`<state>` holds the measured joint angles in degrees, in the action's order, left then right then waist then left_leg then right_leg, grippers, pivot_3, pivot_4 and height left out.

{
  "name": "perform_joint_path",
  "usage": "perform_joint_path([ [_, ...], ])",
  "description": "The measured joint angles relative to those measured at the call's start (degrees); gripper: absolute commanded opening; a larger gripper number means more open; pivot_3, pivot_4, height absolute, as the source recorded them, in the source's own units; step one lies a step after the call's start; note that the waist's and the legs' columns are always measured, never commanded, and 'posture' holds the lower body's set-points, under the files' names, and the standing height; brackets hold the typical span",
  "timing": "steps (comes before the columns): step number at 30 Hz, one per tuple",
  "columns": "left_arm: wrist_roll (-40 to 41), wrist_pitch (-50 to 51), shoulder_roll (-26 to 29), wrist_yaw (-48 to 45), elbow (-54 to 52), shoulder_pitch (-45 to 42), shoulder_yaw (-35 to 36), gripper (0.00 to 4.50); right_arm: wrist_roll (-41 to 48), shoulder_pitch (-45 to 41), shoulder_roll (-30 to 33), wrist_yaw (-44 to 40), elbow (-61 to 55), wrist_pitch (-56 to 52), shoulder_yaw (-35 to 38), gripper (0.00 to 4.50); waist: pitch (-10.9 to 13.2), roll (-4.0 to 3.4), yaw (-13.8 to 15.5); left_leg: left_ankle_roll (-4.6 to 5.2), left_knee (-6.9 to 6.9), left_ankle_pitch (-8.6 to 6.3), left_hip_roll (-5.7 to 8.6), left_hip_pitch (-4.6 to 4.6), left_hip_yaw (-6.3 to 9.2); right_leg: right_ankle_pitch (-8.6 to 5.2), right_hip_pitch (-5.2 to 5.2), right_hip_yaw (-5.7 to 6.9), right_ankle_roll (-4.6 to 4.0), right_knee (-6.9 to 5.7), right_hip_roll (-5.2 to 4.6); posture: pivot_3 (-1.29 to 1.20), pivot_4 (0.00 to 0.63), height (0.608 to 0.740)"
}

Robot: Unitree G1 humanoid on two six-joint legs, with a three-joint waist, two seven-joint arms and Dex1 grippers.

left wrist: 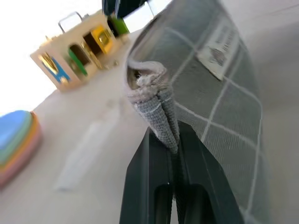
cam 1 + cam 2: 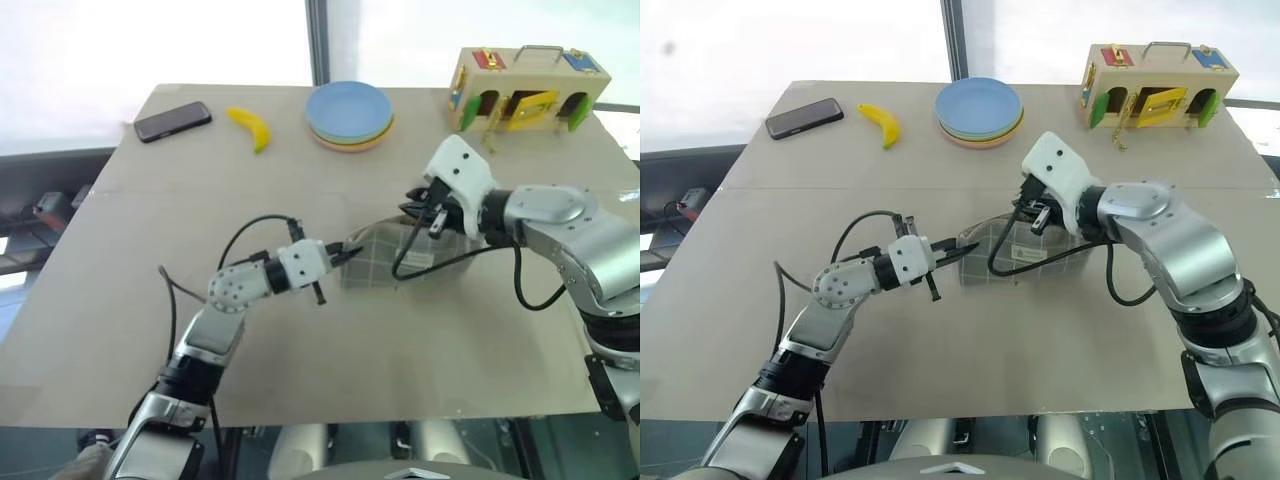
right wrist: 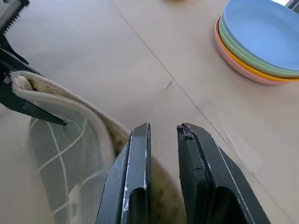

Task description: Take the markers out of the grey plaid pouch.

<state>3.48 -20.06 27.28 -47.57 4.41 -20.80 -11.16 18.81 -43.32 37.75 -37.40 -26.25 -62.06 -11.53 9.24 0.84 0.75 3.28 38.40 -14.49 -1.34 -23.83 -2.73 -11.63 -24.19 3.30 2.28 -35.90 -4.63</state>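
We've got the left gripper (image 2: 345, 254) clenched on the left corner of the grey plaid pouch (image 2: 385, 255), mid-worktop. Right gripper (image 3: 163, 133) sits w/ fingers slightly apart at its open rim, grasping nothing. Fabric's soft, floppy, prob. light; pinch seams/corners.

Silver-grey jointed arms, white wrist housings, looping black cables, black two-fingered left gripper (image 2: 345, 253), right gripper (image 2: 1028, 203).
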Motion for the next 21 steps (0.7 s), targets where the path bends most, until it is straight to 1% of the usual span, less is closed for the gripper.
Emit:
perform_joint_path([
  [5, 0.06, -0.53, 0.02, 0.01, 0.89, 0.06, 0.01, 0.00, -1.40, 1.62, 5.84, -2.57, -0.61, 1.60, -3.70, 0.90, 0.00, 0.00, 0.04, 0.00, -0.01, 0.00, 0.00, -0.01, 0.01, 0.00, 0.00, 0.01, 0.01, 0.01, 0.00, 0.00, 0.150, 0.740],
  [7, 0.67, 0.45, -0.15, 0.05, 0.89, 0.07, 0.19, 0.00, -1.40, 3.23, 6.06, -2.65, -2.64, 2.39, -3.80, 0.90, 0.01, -0.01, 0.01, 0.00, -0.01, 0.00, 0.00, -0.02, 0.00, 0.00, -0.01, 0.01, 0.02, 0.00, 0.00, 0.00, 0.150, 0.740],
  [10, 1.24, 1.39, -0.27, 0.07, 0.87, 0.01, 0.36, 0.00, -1.04, 3.44, 6.10, -2.51, -5.40, 2.81, -2.89, 0.90, 0.01, -0.02, -0.09, 0.00, -0.01, 0.00, -0.03, -0.01, 0.00, -0.01, 0.00, 0.01, 0.03, 0.00, 0.03, 0.00, 0.150, 0.740],
  [14, 1.28, 2.10, -0.29, -0.02, 0.75, -0.03, 0.46, 0.00, -1.41, 5.78, 8.28, -2.50, -8.45, 4.34, -1.53, 0.90, 0.01, -0.02, 0.12, 0.00, 0.02, 0.00, -0.03, 0.00, 0.02, -0.01, 0.02, 0.01, 0.03, 0.00, 0.03, 0.00, 0.150, 0.740],
  [15, 1.28, 2.23, -0.30, -0.08, 0.73, -0.05, 0.49, 0.00, -1.53, 6.92, 9.11, -2.66, -9.57, 4.83, -1.49, 0.50, 0.01, -0.02, 0.07, 0.00, 0.02, 0.00, -0.03, 0.00, 0.00, -0.01, 0.02, -0.01, 0.03, 0.00, 0.03, 0.00, 0.150, 0.740],
  [16, 1.29, 2.24, -0.30, -0.08, 0.70, -0.05, 0.49, 0.00, -1.53, 7.19, 9.23, -2.72, -9.86, 4.87, -1.49, 0.38, 0.01, -0.02, 0.04, 0.00, 0.02, 0.00, -0.03, 0.00, -0.01, -0.01, 0.02, -0.02, 0.03, 0.00, 0.03, 0.00, 0.150, 0.740],
  [17, 1.29, 2.30, -0.34, -0.10, 0.67, -0.09, 0.49, 0.00, -1.62, 7.74, 9.41, -2.79, -10.35, 5.09, -1.52, 0.02, 0.01, -0.02, 0.03, 0.00, 0.03, 0.00, -0.03, 0.00, -0.01, -0.01, 0.02, -0.02, 0.03, 0.00, 0.03, 0.00, 0.150, 0.740],
  [21, 1.31, 2.50, -0.55, -0.22, 0.55, -0.43, 0.47, 0.00, -3.97, 9.35, 10.64, -2.99, -10.92, 7.45, -4.56, 0.02, 0.01, -0.02, 0.00, -0.01, 0.02, 0.00, -0.04, 0.03, 0.00, -0.01, 0.02, -0.01, 0.03, -0.01, 0.06, 0.00, 0.150, 0.740],
])
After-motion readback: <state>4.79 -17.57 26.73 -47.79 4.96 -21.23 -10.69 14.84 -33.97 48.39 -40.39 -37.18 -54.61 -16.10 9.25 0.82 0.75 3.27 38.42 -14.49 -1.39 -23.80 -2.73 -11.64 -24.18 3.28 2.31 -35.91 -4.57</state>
